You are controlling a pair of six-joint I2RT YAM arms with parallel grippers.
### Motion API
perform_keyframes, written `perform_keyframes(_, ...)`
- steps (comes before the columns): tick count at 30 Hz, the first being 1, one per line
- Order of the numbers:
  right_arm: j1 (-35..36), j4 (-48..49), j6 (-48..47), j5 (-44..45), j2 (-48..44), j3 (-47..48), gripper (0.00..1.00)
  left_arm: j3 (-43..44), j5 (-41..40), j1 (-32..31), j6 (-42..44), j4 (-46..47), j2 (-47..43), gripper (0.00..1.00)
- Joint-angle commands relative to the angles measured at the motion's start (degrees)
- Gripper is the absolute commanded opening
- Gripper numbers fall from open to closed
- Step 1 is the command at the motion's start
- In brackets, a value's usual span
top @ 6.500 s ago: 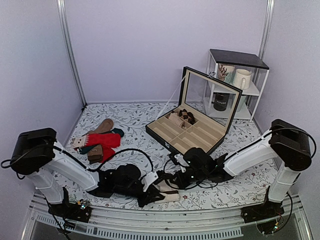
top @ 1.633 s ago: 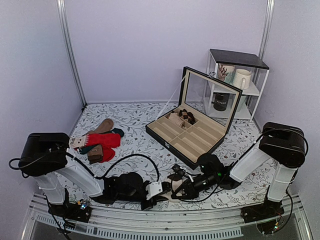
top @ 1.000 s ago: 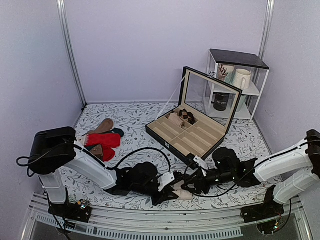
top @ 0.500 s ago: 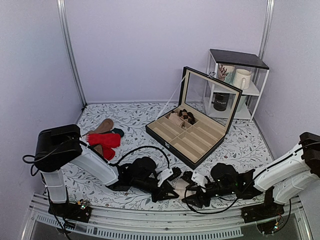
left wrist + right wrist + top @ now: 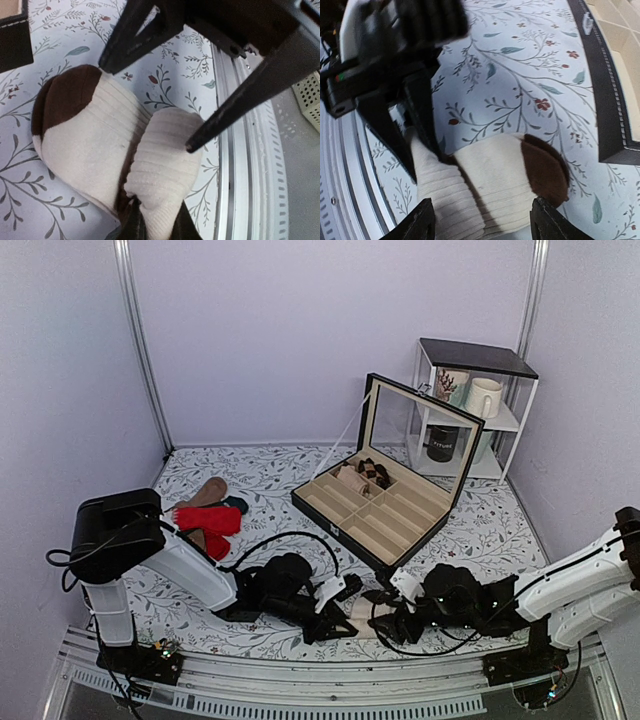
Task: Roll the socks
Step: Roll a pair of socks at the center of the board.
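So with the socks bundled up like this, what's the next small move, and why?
Probably close the right gripper on the socks: its jaws stand open astride the bundle, while the left gripper pinches the ribbed cuff, so only one side is held.

top: high, rear overview | wrists: close, downward | shared: socks [image 5: 100, 145]

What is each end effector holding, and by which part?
Left end effector pinches the socks by the ribbed cream cuff end. Right end effector is open, its fingers either side of the socks, gripping nothing.
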Motion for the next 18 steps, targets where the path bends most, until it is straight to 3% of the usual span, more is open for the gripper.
perform_keyframes(1,-2.15,-11.18,9.68,7.55,-2.4,5.01,0.66,-4.28,-1.4,-0.16,-0.06,-19.52,5.27,0.0)
perform_keyframes(6,-5.57,-15.69,16.45,4.99,1.52,7.67,0.62,-4.22,-2.08,-0.21,0.03,-19.27,5.32,0.0)
perform_keyframes(12,-7.0,-14.16,18.57,-0.52,8.3,9.36,0.55,-4.25,-3.8,-0.21,0.44,-19.47,5.02,0.0)
perform_keyframes(18,-7.05,-11.29,16.88,-6.32,16.6,13.04,0.14,-4.04,-10.96,-1.35,1.28,-21.82,0.45,0.0)
